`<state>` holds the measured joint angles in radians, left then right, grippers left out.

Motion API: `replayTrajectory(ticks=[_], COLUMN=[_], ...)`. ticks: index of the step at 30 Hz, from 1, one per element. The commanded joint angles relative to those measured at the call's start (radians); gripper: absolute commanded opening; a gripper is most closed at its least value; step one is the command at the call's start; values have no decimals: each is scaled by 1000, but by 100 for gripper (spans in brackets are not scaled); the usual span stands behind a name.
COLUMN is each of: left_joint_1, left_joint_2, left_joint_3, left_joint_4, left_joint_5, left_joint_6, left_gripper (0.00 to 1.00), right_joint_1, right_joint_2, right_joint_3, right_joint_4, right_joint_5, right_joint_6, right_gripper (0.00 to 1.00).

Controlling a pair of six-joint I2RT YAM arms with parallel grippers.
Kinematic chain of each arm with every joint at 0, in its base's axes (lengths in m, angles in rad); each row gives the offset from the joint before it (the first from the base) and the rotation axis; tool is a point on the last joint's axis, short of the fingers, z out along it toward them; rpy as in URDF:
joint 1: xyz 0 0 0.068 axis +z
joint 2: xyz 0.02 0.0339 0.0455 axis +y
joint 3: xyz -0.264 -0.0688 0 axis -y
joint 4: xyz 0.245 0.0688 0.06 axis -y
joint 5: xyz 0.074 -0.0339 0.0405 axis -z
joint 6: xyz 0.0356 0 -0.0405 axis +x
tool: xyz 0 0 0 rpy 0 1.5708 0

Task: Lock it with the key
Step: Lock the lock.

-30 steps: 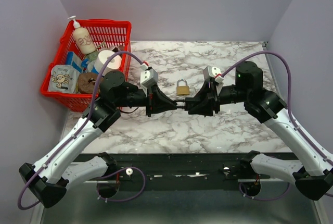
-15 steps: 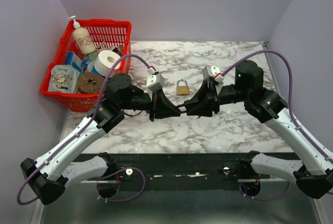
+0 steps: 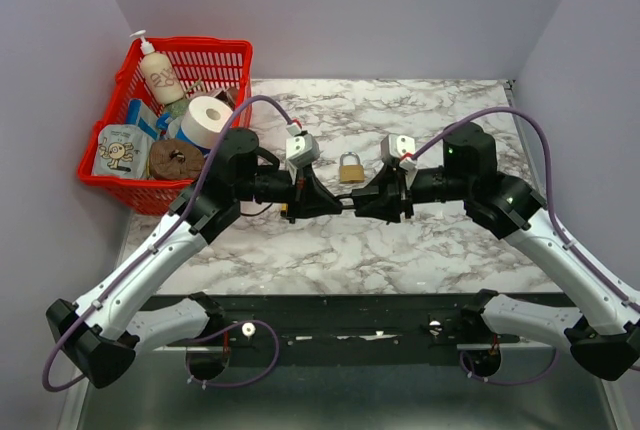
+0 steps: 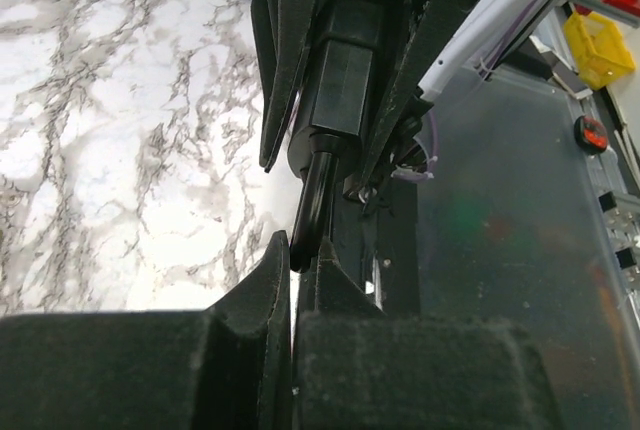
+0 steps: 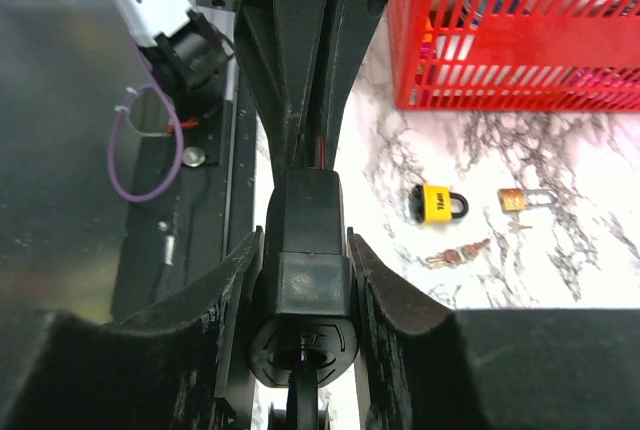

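Both arms have drawn closer together over the marble table (image 3: 450,110), and they now meet just in front of the brass padlock (image 3: 351,167). The right fingers (image 5: 390,320) are clenched on a boxy, matte black lock (image 5: 305,250) with a round keyhole face. The left fingers (image 4: 255,290) are at the looped dark shackle (image 4: 312,195) projecting from its far end. By my reading the parts are mated, and the locking turn is likely still to come.
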<state>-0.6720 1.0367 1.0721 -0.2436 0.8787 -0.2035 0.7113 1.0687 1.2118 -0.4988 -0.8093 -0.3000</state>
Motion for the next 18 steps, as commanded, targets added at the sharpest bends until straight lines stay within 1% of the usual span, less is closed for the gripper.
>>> replayTrajectory(ticks=[1, 5, 10, 18], left_joint_1=[-5, 17, 17, 22], left_joint_2=[33, 26, 19, 16], left_joint_3=[126, 140, 141, 157], left_joint_4=[142, 124, 133, 67], left_joint_5=[-70, -83, -72, -58], left_joint_6=[58, 75, 79, 174], left_gripper=[0, 0, 0, 0], right_joint_1=[76, 70, 63, 27], right_joint_2=[47, 43, 50, 43], right_joint_3=[-41, -50, -58, -67], right_joint_4=[-38, -58, -57, -26], right_joint_5=[-56, -33, 1, 28], right_joint_6=[-106, -123, -117, -105], right_gripper=[1, 1, 1, 1])
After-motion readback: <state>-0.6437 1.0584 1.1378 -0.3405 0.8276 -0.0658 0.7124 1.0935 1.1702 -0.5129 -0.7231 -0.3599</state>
